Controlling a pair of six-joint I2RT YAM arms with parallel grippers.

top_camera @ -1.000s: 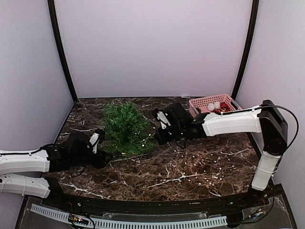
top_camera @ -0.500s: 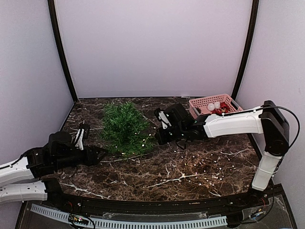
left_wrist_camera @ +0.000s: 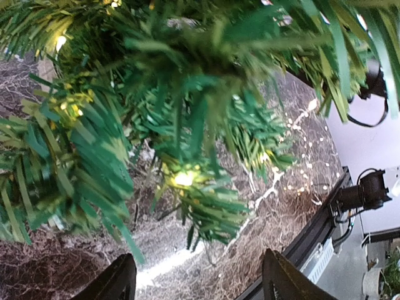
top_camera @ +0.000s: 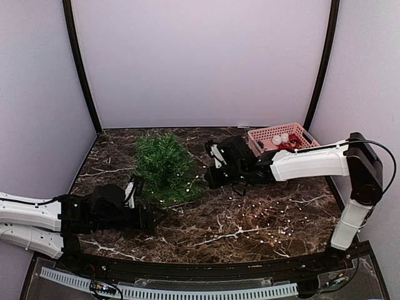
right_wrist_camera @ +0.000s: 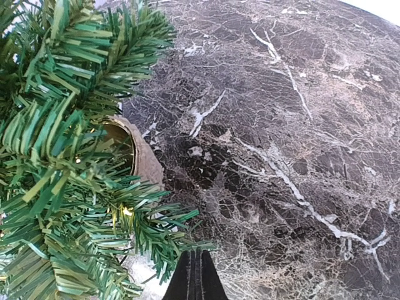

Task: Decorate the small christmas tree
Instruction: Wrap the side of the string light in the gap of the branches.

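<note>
As the left jaws gape, the small christmas tree (top_camera: 164,167) stands upright.

Up close, the small christmas tree (left_wrist_camera: 187,125) fills most of the shot, its green needles hanging down. One tiny lamp (left_wrist_camera: 184,179) glows warm yellow on a low branch, another (left_wrist_camera: 60,42) at top left. Below lies the dark marble table (left_wrist_camera: 300,187). The left gripper (left_wrist_camera: 200,284) shows two black fingers (left_wrist_camera: 119,281) spread apart, with only tabletop between them.
</note>
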